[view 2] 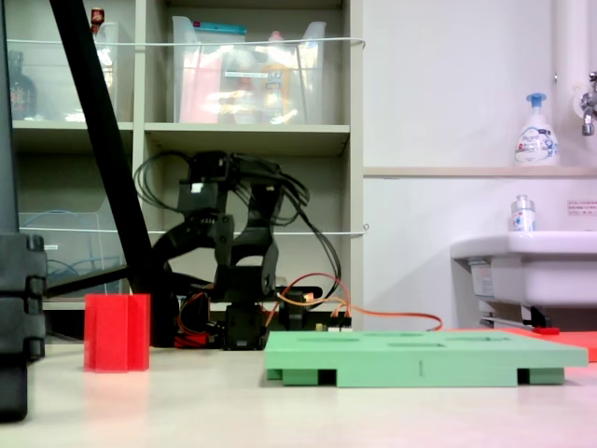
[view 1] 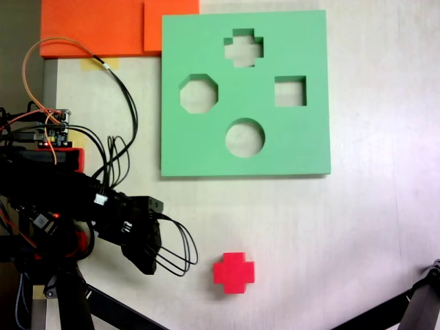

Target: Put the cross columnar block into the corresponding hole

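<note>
The cross columnar block (view 1: 234,272) sits alone on the desk (view 1: 357,227), untouched. My jaws (view 1: 146,262) hang just left of it, about half open and still opening. Next: reach, pinch, carry to the corresponding hole (view 1: 243,48).

An orange foam sheet (view 1: 103,27) lay at the top left of the bench (view 1: 330,240) in a fixed view, its right part tucked against the green board's upper left corner. Behind the bench, a shelf unit (view 2: 252,140) held clear plastic bins (view 2: 247,70). To the right stood a white sink (view 2: 527,266) with a small bottle (view 2: 523,214) on its rim, and a pump dispenser bottle (view 2: 536,131) sat on the ledge above.
</note>
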Robot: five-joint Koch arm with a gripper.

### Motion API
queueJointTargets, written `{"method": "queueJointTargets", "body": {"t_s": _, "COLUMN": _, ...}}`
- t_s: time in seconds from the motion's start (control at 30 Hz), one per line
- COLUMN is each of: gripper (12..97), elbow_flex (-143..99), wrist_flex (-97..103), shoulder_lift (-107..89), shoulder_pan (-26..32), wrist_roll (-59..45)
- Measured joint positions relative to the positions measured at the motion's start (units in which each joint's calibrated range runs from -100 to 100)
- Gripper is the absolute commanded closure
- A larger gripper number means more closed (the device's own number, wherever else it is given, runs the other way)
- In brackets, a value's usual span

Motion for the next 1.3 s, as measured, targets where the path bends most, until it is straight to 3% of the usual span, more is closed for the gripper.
{"method": "queueJointTargets", "body": {"t_s": 0.07, "gripper": 27.5, "elbow_flex": 7.6, "wrist_flex": -2.2, "shoulder_lift": 5.7, "shoulder_pan": 0.2, "wrist_roll": 0.0}}
{"method": "queueJointTargets", "body": {"t_s": 0.17, "gripper": 27.3, "elbow_flex": 16.3, "wrist_flex": -3.7, "shoulder_lift": 14.8, "shoulder_pan": 0.3, "wrist_roll": 0.0}}
{"method": "queueJointTargets", "body": {"t_s": 0.3, "gripper": 17.0, "elbow_flex": 25.8, "wrist_flex": -5.0, "shoulder_lift": 28.2, "shoulder_pan": 0.5, "wrist_roll": 0.0}}
{"method": "queueJointTargets", "body": {"t_s": 0.77, "gripper": 16.8, "elbow_flex": 48.9, "wrist_flex": -5.5, "shoulder_lift": 67.6, "shoulder_pan": 0.7, "wrist_roll": -0.3}}
{"method": "queueJointTargets", "body": {"t_s": 1.3, "gripper": 18.0, "elbow_flex": 52.2, "wrist_flex": -5.4, "shoulder_lift": 84.1, "shoulder_pan": 0.5, "wrist_roll": -0.8}}
